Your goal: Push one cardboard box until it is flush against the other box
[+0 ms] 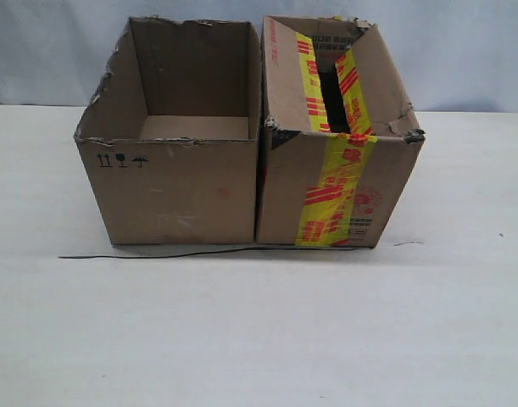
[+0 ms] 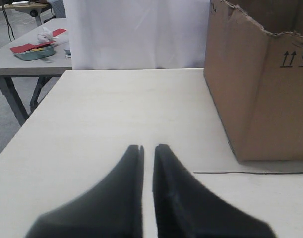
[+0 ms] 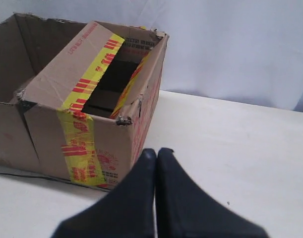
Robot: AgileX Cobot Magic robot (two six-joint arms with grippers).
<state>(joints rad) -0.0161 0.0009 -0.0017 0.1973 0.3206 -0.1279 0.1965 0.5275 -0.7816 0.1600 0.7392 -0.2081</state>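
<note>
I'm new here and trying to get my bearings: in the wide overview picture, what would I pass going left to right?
Open white table → plain brown box → yellow-taped box right beside it → more of the table.

Black, tapered left tool (image 2: 148,147), right tool (image 3: 156,151) (matte)

White tbl (image 1: 259,339), thin blk wire (image 1: 157,255) (front)

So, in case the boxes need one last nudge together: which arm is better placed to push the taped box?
Right, probably. The right hand, shut, sits well back from the outer side of the taped box. The left hand, also shut, is out by the plain box, with that box between it and the taped one.
</note>
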